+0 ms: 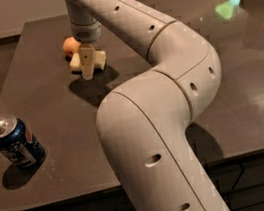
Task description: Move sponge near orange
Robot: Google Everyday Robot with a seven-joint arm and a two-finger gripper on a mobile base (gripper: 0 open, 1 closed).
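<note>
Camera view: the gripper [88, 67] stands in the upper left of the frame, overlapping the sponge [99, 59], with the arm descending from the top edge. It is open and has released the sponge (the two overlap). The sponge is a pale yellow foam block with a wavy edge, low on the dark table [50, 101], just beside the orange [70, 46], to its lower right; placement appears essentially met.

Hazards:
- Sideways retreat could drag the light foam away from the fruit.
- Any nudge could roll the orange. Retreat vertically.
</note>
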